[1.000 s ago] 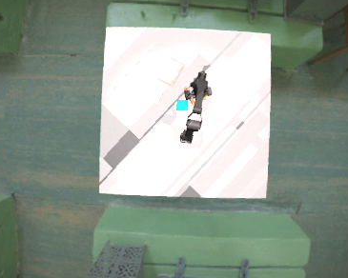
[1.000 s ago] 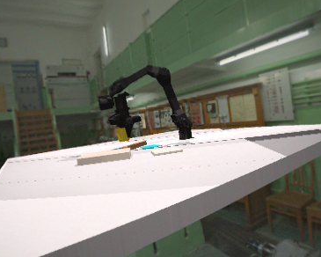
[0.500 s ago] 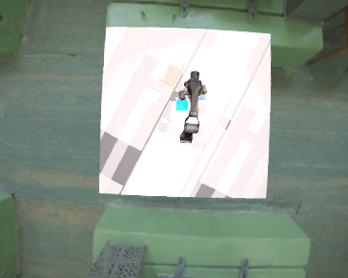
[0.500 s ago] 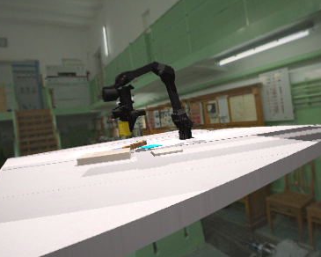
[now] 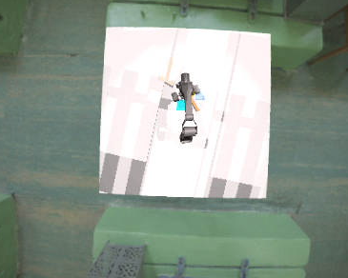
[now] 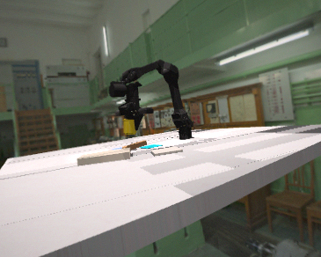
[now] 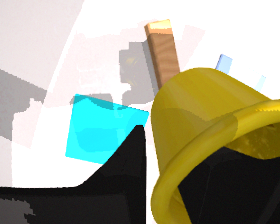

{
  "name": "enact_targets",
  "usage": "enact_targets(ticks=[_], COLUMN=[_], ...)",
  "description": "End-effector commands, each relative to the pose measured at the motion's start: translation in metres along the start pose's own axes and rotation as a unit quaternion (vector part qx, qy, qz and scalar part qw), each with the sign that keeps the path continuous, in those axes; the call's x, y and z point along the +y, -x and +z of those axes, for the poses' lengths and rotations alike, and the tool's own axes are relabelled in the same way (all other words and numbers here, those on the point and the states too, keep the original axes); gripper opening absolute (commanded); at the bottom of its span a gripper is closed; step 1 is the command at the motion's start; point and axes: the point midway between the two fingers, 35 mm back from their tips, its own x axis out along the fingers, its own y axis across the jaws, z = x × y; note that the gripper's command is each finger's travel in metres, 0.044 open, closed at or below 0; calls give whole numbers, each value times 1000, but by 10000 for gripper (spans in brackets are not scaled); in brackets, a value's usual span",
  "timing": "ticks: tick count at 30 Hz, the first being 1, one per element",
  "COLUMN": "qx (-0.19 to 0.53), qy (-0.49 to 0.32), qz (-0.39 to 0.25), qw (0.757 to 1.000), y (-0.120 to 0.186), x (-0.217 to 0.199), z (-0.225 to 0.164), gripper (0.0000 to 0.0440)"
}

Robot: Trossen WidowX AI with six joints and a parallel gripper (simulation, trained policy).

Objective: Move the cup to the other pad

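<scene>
My gripper [image 6: 130, 117] [image 7: 152, 130] is shut on the wall of the yellow cup [image 6: 129, 127] [image 7: 197, 102] [image 5: 193, 94], one finger outside it and one inside. The cup hangs above the table, roughly upright in the exterior view. The marbles do not show; most of the cup's inside is hidden by the finger and the rim. The cyan pad [image 5: 180, 106] [image 6: 151, 146] [image 7: 92, 134] lies flat to the left of the cup in the wrist view. The blue pad [image 5: 200, 96] [image 7: 224, 63] is partly hidden behind the cup there.
A wooden bar [image 5: 195, 106] [image 6: 134, 144] [image 7: 165, 57] lies between the two pads, partly under the cup in the wrist view. A long pale block [image 5: 169, 71] [image 6: 104, 157] and a flat pale slab [image 5: 154, 95] [image 6: 166, 150] lie nearby on the white table [image 5: 126, 48] [image 6: 68, 207].
</scene>
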Motion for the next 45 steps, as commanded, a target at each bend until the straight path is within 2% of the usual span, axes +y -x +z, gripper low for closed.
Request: enact_targets(ticks=[1, 13, 31, 45], qx=[-1, -9, -9, -27], qy=[3, 9, -11, -30], qz=[2, -3, -10, -11], qw=[1000, 1000, 1000, 999], y=[-3, -12, -46, -61], x=[12, 42, 61, 63], z=[-1, -10, -39, -50], gripper=[0, 0, 5, 58])
